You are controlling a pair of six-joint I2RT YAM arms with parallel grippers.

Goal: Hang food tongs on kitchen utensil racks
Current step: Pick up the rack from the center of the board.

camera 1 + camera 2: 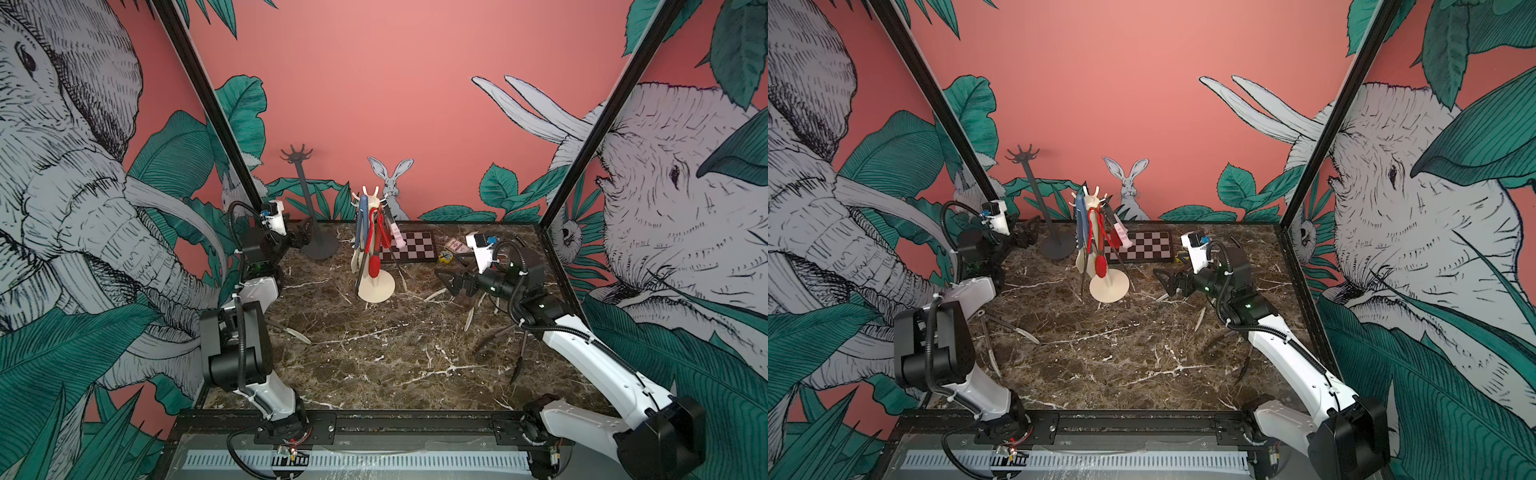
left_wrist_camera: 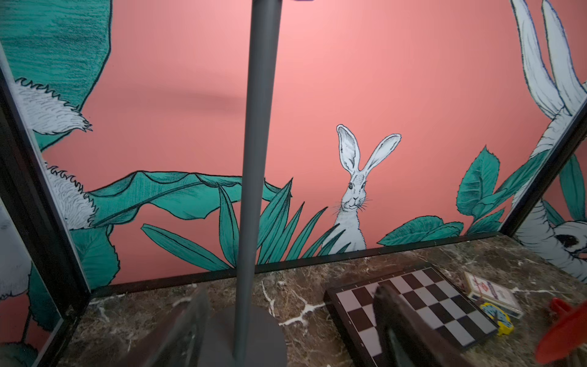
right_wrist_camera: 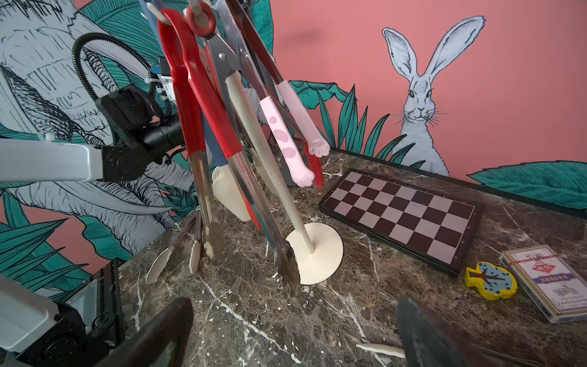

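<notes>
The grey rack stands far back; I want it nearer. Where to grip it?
Low on the slim upright pole of the grey rack, just above its base, from the side of the left end effector, whose open fingers straddle it.

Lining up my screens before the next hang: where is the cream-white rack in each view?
Both top views: cream-white rack stands mid-table, near picture centre.
Left wrist: not in it.
Right wrist: pole and base at centre, behind hanging tongs.
Shared landmark: checkered board, seen in all four.
</notes>
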